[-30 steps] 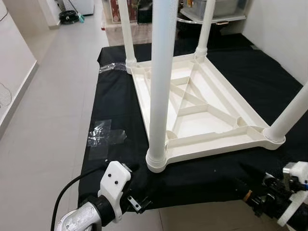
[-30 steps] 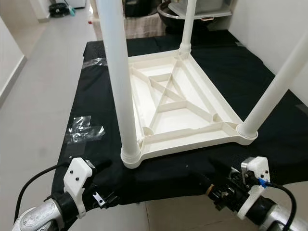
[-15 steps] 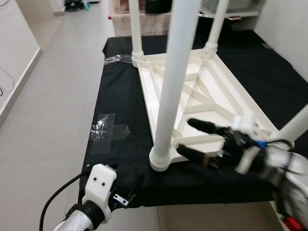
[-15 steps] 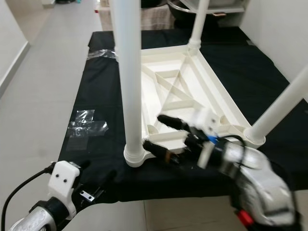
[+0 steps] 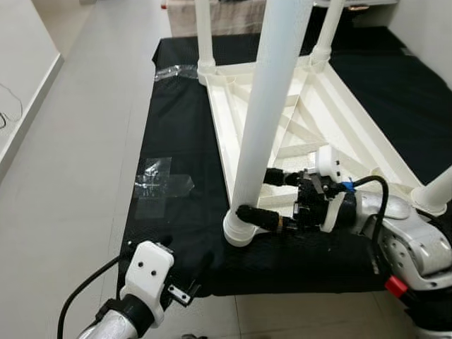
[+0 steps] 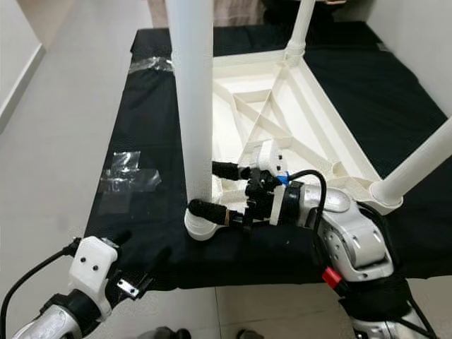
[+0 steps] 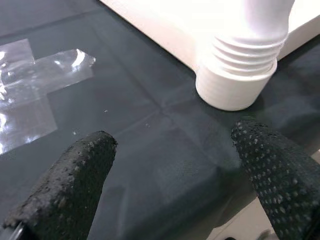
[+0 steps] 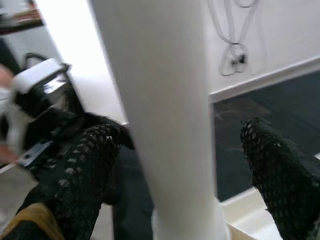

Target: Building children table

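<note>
A white children's table (image 5: 311,120) lies upside down on a black cloth (image 5: 176,134), its legs pointing up. My right gripper (image 5: 256,194) is open, with one black finger on each side of the near left leg (image 5: 272,106), just above its threaded base collar (image 7: 235,75). In the right wrist view the leg (image 8: 165,125) stands between the two fingers, which do not press on it. My left gripper (image 7: 175,165) hovers open and empty over the cloth's front edge, a short way from that collar.
Three other legs (image 5: 205,35) (image 5: 326,32) (image 5: 434,194) stand at the remaining corners. Clear tape patches (image 5: 159,185) (image 5: 176,70) hold the cloth down. Grey floor (image 5: 70,141) runs along the left, with a white wall (image 5: 21,49) beyond.
My right arm has swung up from the front right to the near leg, and its open fingers now straddle it. The view has tilted and shifted. The left gripper stays low.
</note>
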Robot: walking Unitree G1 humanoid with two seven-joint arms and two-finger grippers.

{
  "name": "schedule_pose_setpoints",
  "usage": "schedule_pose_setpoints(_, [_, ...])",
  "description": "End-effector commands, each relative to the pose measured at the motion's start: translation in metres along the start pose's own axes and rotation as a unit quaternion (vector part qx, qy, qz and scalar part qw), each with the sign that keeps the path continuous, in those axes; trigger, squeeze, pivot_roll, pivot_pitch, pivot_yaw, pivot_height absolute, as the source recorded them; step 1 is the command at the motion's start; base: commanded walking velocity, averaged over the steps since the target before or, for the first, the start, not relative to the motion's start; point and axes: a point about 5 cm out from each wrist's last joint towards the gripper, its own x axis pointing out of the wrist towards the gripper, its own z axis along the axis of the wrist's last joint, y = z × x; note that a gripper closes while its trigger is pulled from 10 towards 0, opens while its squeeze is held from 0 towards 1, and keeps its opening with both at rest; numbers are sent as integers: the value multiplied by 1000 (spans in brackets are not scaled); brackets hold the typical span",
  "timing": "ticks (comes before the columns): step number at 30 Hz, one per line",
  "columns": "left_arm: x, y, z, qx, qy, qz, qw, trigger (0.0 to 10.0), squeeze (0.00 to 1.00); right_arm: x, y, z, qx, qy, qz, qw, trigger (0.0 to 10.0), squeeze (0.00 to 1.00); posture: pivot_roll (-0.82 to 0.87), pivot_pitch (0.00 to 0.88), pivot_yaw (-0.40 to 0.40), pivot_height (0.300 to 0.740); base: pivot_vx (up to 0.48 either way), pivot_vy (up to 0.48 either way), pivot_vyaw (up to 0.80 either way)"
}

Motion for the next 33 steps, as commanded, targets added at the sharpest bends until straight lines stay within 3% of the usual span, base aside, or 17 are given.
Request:
schedule_pose_setpoints(1, [-4, 0, 0, 3, -1, 1, 1000, 10000, 0, 12, 2, -2, -4, -1, 35, 999, 10000, 0, 48, 263, 4, 740, 0, 0, 0])
schedule_pose_setpoints(4, [-4, 2, 1, -8, -8, 11, 1000, 10000, 0, 22, 1, -2, -2, -3, 48, 999, 10000, 0, 64, 256, -1, 740, 0, 0, 0])
schedule_pose_setpoints(6, [-6, 7, 0, -24, -21, 28, 999, 10000, 0, 39, -1, 0, -11, -8, 73, 997, 10000, 0, 71, 266, 2, 740, 0, 0, 0])
schedule_pose_setpoints(9, [-7, 8, 1, -25, -25, 31, 999, 10000, 0, 43, -4, 2, -16, -10, 85, 996, 9882, 0, 85, 264, -1, 740, 0, 0, 0])
schedule_pose_setpoints(10, [-8, 8, 1, -24, -28, 31, 999, 10000, 0, 44, -8, 5, -22, -11, 95, 995, 3765, 0, 89, 264, -1, 740, 0, 0, 0])
schedule_pose_setpoints(11, [-9, 8, 2, -24, -29, 30, 999, 10000, 0, 43, -12, 8, -31, -8, 107, 994, 0, 0, 89, 263, 0, 740, 0, 0, 0])
schedule_pose_setpoints(19, [-12, 7, 3, -23, -34, 31, 999, 10000, 0, 26, -32, 16, -52, 14, 104, 993, 0, 0, 91, 262, -7, 740, 0, 0, 0])
schedule_pose_setpoints(25, [-12, 6, 3, -23, -35, 31, 999, 10000, 0, 14, -33, 13, -46, 20, 82, 995, 0, 0, 87, 264, -6, 740, 0, 0, 0])
schedule_pose_setpoints(27, [-12, 6, 2, -25, -35, 29, 999, 10000, 0, 6, -30, 9, -34, 21, 64, 997, 0, 0, 77, 265, -3, 740, 0, 0, 0])
schedule_pose_setpoints(28, [-12, 6, 2, -28, -35, 25, 999, 10000, 0, -4, -21, -3, -1, 24, 11, 1000, 0, 0, 60, 265, -3, 740, 0, 0, 0])
schedule_pose_setpoints(31, [-12, 6, 1, -29, -34, 23, 999, 10000, 0, -11, -14, -11, 22, 30, -26, 999, 0, 0, 57, 265, -3, 740, 0, 0, 0])
schedule_pose_setpoints(32, [-12, 6, 0, -31, -34, 19, 999, 10000, 0, -19, -5, -22, 61, 35, -76, 995, 0, 0, 45, 266, -6, 740, 0, 0, 0])
schedule_pose_setpoints(33, [-12, 6, 0, -31, -34, 19, 999, 10000, 0, -19, -5, -22, 61, 35, -76, 995, 0, 0, 45, 266, -6, 740, 0, 0, 0])
